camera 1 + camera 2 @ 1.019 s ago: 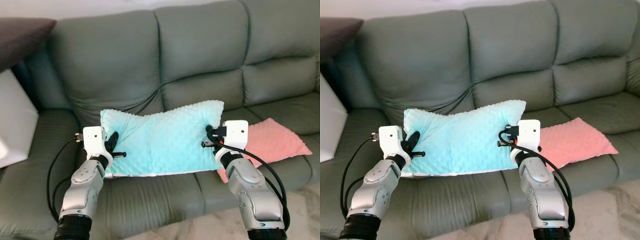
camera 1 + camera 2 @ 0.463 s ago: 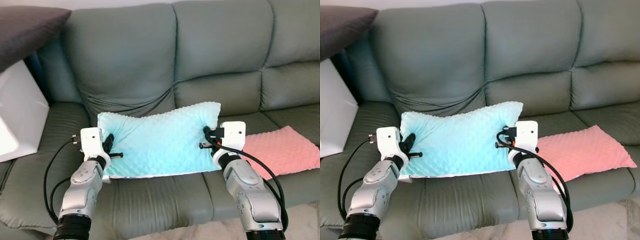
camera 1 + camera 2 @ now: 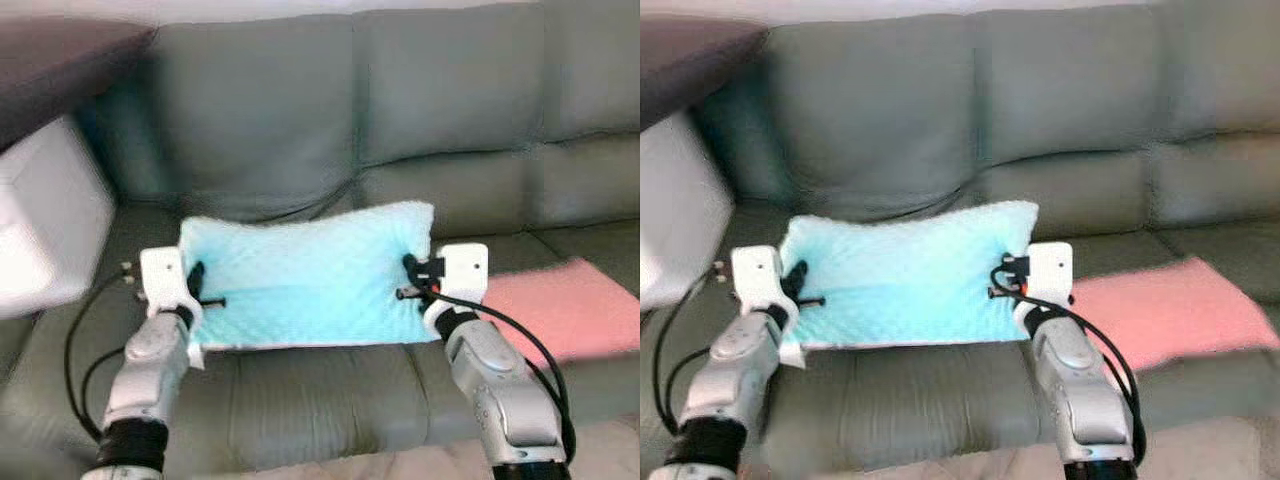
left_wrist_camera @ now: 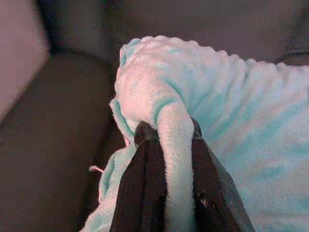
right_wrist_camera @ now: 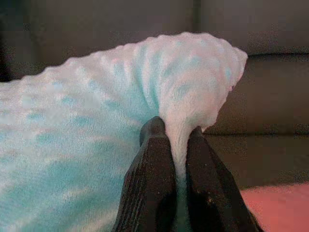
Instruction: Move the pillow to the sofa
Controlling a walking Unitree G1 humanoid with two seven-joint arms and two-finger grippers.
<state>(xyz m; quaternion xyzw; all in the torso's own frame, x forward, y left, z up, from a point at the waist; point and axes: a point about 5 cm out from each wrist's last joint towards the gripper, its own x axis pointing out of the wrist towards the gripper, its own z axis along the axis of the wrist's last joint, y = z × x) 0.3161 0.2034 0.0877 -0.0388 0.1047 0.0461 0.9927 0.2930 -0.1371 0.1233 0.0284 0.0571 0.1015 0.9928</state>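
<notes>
Pillow (image 3: 305, 275): rectangular, aqua/mint, dimpled plush cover, a thin white edge along its lower side. It is held stretched between the two arms, in front of the backrest of the grey-green leather sofa (image 3: 440, 110) and just above the front of the seat cushions; whether its lower edge touches the seat cannot be told.

Left end effector (image 4: 166, 145): both black fingers closed tight on a pinched fold of fabric at the pillow's left end. Right end effector (image 5: 176, 140): fingers likewise clamped on a fold at the pillow's right upper corner. Fabric bulges out over both fingertips.

A pink pillow (image 3: 555, 310) lies flat on the seat to the robot's right, just beside the right arm. A white object (image 3: 45, 230) stands at the sofa's left end, with a dark cushion (image 3: 60, 65) above it.

No labels or readable writing.

Versus 0.5 s ago: the head views have shifted and are now motion-blurred, so the camera moved. Both grips on the pillow unchanged.
</notes>
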